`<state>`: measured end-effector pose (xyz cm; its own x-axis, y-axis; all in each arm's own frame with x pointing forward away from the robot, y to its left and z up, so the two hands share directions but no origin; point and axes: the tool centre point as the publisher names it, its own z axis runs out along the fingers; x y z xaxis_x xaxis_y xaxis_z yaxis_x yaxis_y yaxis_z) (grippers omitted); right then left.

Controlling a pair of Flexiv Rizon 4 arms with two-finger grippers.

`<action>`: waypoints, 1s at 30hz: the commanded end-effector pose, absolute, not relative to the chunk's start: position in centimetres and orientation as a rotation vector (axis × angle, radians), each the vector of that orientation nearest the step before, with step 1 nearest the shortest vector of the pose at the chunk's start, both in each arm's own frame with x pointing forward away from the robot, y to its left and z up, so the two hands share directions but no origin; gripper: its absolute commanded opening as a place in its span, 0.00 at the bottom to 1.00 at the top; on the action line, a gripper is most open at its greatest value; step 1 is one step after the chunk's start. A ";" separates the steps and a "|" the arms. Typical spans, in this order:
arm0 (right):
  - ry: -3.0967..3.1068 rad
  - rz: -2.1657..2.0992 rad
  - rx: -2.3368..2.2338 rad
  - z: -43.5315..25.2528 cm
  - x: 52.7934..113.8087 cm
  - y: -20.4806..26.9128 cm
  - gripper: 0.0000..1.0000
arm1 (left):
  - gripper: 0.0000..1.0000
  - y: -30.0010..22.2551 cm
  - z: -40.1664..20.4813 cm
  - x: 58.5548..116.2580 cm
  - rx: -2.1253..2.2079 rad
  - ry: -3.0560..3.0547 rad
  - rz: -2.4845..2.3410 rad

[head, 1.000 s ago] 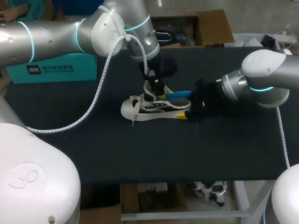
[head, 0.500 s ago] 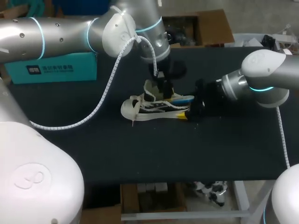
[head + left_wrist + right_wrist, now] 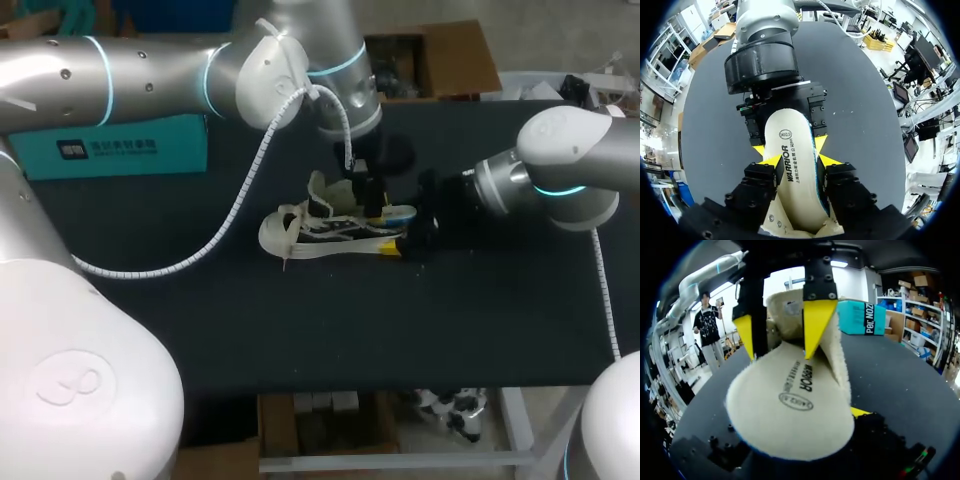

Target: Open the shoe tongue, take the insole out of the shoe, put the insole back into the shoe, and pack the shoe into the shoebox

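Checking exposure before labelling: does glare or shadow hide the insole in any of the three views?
Head view: insole partly hidden by the left gripper, rest bright against the dark table. Left wrist view: evenly lit, no glare. Right wrist view: bright backlight, insole itself well lit.

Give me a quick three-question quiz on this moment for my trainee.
1. True or false: the shoe is outside the teal shoebox.
2. The left gripper is: A) shut on the insole B) open above it C) parked away from the shoe.
3. Fill in: in the head view, the insole's edge shows ____.
Key: 1 true; 2 A; 3 blue.
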<state>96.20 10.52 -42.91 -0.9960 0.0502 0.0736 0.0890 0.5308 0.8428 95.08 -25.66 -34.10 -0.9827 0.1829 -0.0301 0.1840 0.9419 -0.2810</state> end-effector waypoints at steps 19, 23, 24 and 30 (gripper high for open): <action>-2.709 -1.498 -0.121 -43.4 96.2 10.6 0.00 | 0.40 -27.1 -35.4 96.1 0.162 3.010 -0.396; -2.709 -1.498 -0.121 -43.4 96.2 10.6 0.00 | 0.40 -26.6 -34.5 96.4 0.141 2.985 -0.396; -2.709 -1.498 -0.121 -43.4 96.2 10.6 0.00 | 0.41 -26.5 -34.3 96.5 0.138 2.978 -0.398; -2.709 -1.498 -0.121 -43.4 96.2 10.6 0.00 | 0.47 -26.5 -34.3 96.1 0.142 2.969 -0.395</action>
<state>96.23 10.52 -42.91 -0.9960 0.0506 0.0736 0.0893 0.5308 0.8428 96.45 -26.56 -34.12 -0.9864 0.0775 -0.1450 0.1126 0.9611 -0.2523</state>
